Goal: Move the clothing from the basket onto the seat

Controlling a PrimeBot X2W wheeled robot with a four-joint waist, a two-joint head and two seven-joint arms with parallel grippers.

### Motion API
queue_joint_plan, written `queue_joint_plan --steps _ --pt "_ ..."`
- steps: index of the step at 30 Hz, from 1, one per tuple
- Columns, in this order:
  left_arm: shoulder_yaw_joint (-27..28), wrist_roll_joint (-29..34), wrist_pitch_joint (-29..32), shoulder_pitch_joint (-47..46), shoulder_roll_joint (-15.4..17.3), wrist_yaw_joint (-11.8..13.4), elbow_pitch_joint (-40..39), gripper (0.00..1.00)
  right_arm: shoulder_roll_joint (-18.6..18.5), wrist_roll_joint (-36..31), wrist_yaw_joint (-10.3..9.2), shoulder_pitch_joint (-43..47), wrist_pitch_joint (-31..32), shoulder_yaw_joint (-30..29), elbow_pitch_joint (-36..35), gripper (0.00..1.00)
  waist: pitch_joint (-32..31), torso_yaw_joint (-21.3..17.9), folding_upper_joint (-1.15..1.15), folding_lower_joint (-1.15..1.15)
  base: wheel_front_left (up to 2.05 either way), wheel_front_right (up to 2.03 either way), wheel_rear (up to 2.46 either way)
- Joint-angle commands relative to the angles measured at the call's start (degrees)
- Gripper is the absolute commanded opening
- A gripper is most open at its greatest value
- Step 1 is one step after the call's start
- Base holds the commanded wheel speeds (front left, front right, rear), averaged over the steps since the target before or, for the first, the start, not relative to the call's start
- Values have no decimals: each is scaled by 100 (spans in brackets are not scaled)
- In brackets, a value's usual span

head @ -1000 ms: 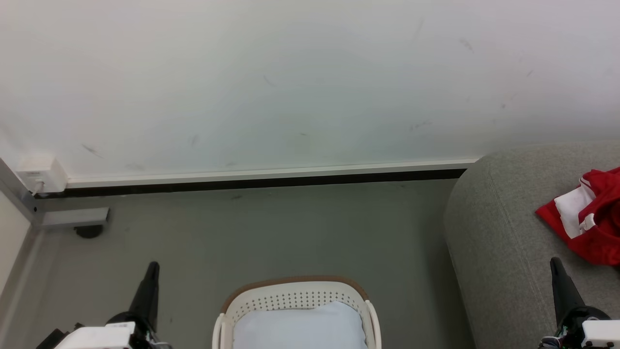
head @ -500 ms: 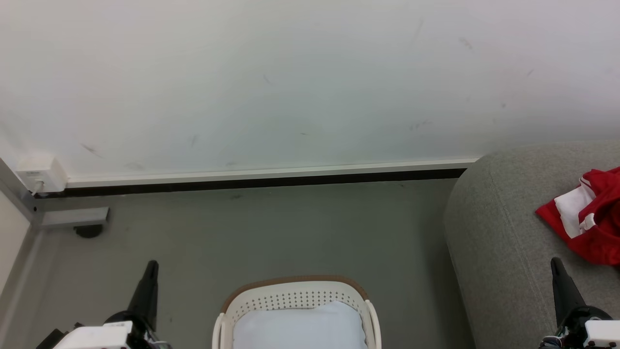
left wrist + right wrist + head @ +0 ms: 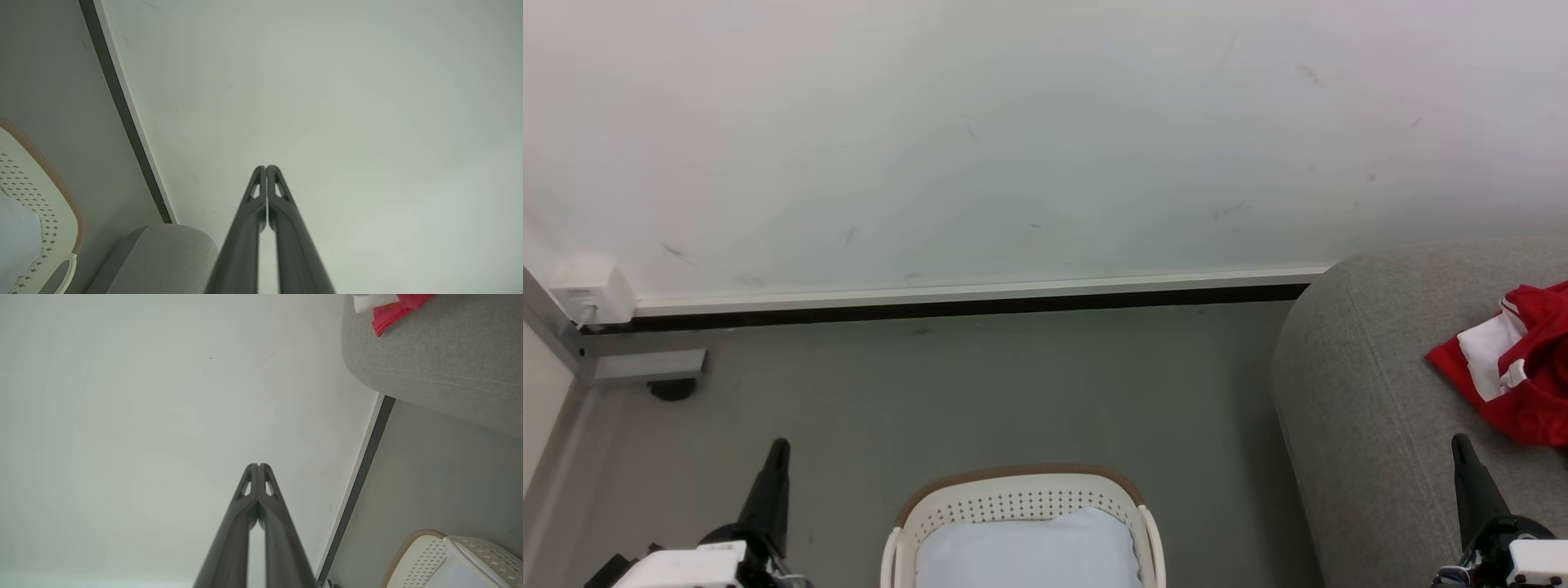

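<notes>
You've had no change: left hand [image 3: 779, 447] and right hand [image 3: 1460, 442] stay closed together, empty. Clothing [image 3: 1523, 367] lies on the seat [image 3: 1364, 392], right; the basket [image 3: 1013, 488] shows a cushion [image 3: 1025, 551], so you're probably finished.

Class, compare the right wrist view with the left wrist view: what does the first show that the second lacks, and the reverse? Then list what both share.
Right wrist view, not left wrist view: the red clothing lying on the seat, and the shut right gripper. Left wrist view, not right wrist view: the shut left gripper. Both: the seat, the basket, its pale cushion, the wall and the dark skirting strip.
</notes>
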Motion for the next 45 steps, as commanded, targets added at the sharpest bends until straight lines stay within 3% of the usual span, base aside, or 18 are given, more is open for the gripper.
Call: queue_joint_plan --steps 1,45 --pt "6 -75 21 -47 40 -32 -16 0 1 -23 -12 -68 19 -17 14 0 0 0 0 0 0 0 0" --pt "6 -77 20 -47 39 -33 -17 0 24 -55 -12 -72 46 -53 16 0 0 0 0 0 0 0 0"
